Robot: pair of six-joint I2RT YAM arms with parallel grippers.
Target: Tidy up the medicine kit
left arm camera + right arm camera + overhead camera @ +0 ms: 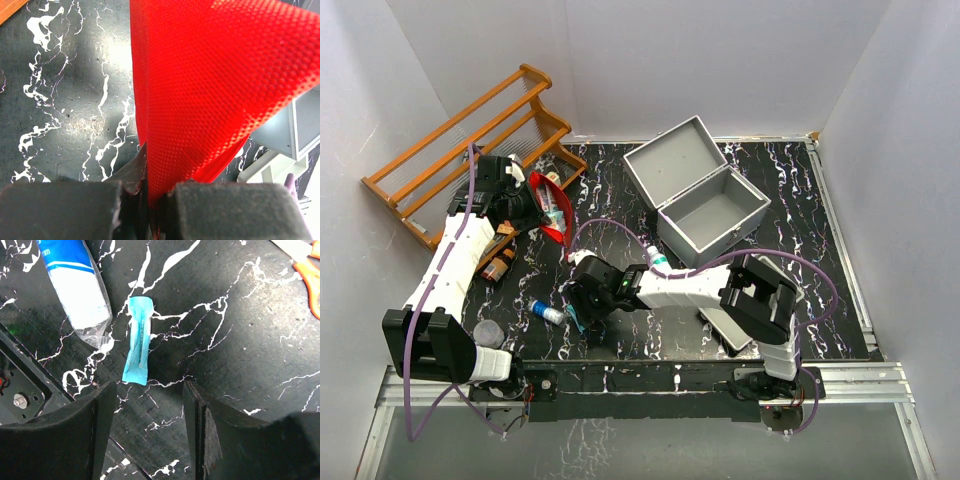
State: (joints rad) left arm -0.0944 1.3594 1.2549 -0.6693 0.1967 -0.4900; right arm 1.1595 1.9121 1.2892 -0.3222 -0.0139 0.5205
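The black worktop (810, 200) with white streaks holds the open medicine kit (720, 215), a blue and white tube (75, 285) and a teal packet (137, 342).

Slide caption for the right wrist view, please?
Open right gripper facing a teal packet on the black marbled table.

Two slender limbs: white-shelled left arm (455, 255) and matching right arm (685, 288), smooth pale casings on the long links, blocky black housings at every joint. Thin purple cables (471, 180) looped loosely alongside each. Left fingers (225, 212) faced with coarse dark-grey pads; right fingers (75, 435) thick, curved, matte black.
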